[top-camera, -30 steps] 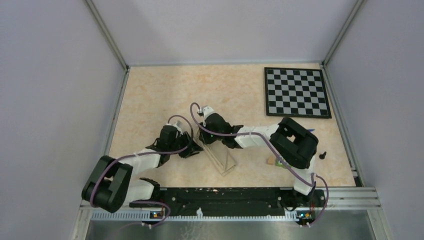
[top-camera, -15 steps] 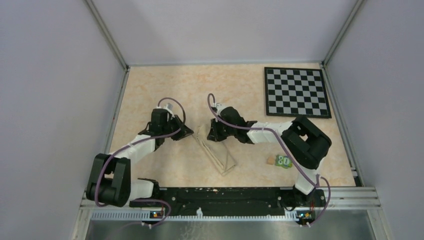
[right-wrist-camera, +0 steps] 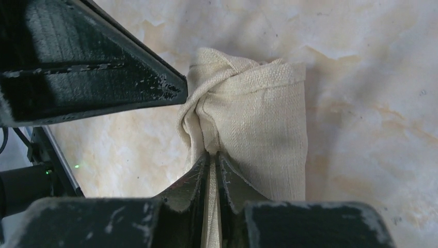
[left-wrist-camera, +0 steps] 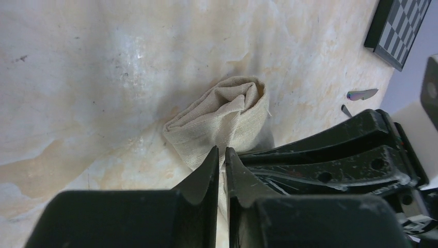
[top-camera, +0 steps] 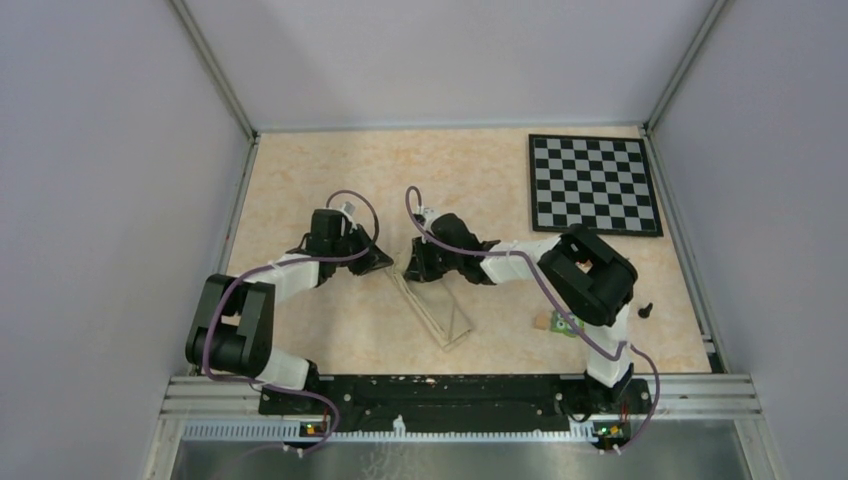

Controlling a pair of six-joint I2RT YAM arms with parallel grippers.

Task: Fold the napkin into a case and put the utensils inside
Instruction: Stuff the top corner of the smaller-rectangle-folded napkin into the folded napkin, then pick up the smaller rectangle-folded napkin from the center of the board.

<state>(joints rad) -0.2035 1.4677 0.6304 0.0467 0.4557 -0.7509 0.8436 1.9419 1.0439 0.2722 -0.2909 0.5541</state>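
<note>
Tan table (top-camera: 300,180): left hand (left-wrist-camera: 221,155) and right hand (right-wrist-camera: 212,157) pinch the napkin (right-wrist-camera: 258,129); only right wrist shows no utensils.

Lab — grey-walled enclosure (top-camera: 110,200), aluminium rails (top-camera: 460,405).

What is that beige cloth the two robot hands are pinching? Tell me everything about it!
It is the napkin, a soft beige-cream cloth with a fine woven texture. It is folded into a narrow, layered strip that lies slantwise on the speckled tan table. Its far end is bunched and wrinkled. There the left gripper and the right gripper each pinch it with closed fingers, close beside each other.
</note>
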